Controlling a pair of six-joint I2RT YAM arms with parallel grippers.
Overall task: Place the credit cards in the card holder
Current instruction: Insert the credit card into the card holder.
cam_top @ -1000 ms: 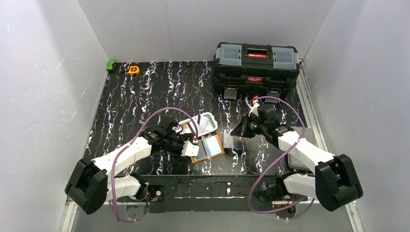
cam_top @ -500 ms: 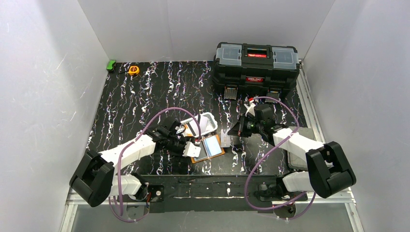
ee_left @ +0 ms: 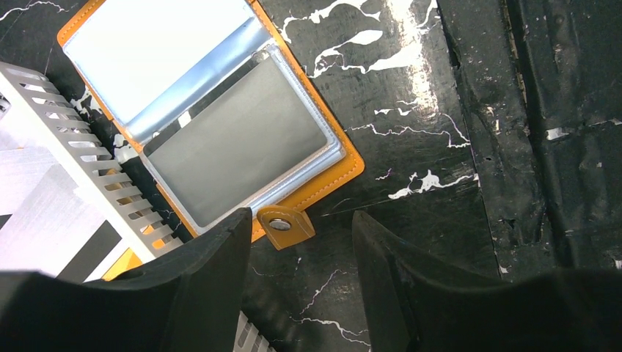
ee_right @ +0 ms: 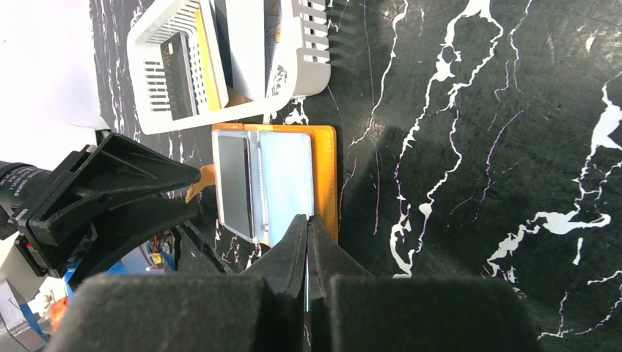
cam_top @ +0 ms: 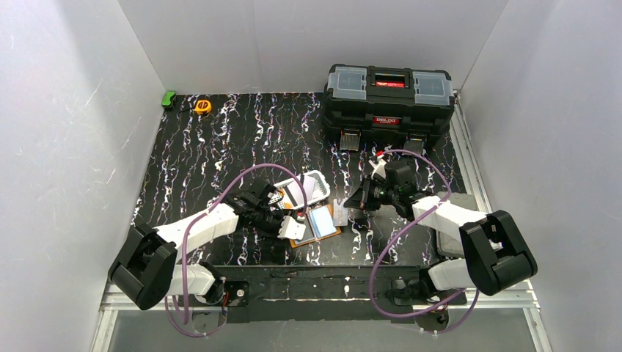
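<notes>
The card holder [cam_top: 320, 222] lies open on the black table, orange outside with clear pockets [ee_left: 227, 139] inside. My left gripper [ee_left: 301, 220] is open, low at the holder's near-left edge, and the snap tab [ee_left: 284, 226] sits between its fingers, close to the left one. My right gripper [ee_right: 308, 220] is shut on a thin pale credit card seen edge-on. It hovers just right of the holder [ee_right: 324, 176], and the card [cam_top: 339, 213] hangs from it in the top view. More credit cards [ee_right: 253, 44], one orange [ee_right: 199, 59], lie in the white basket [cam_top: 312, 180].
The white slotted basket [ee_left: 95, 176] touches the holder's far-left side. A black toolbox [cam_top: 387, 103] stands at the back right. A yellow tape measure [cam_top: 202, 106] and a green object [cam_top: 169, 98] sit at the back left. White walls enclose the table.
My left gripper's jaws have narrowed around the snap tab. My right gripper has carried the card leftward, closer to the holder.
</notes>
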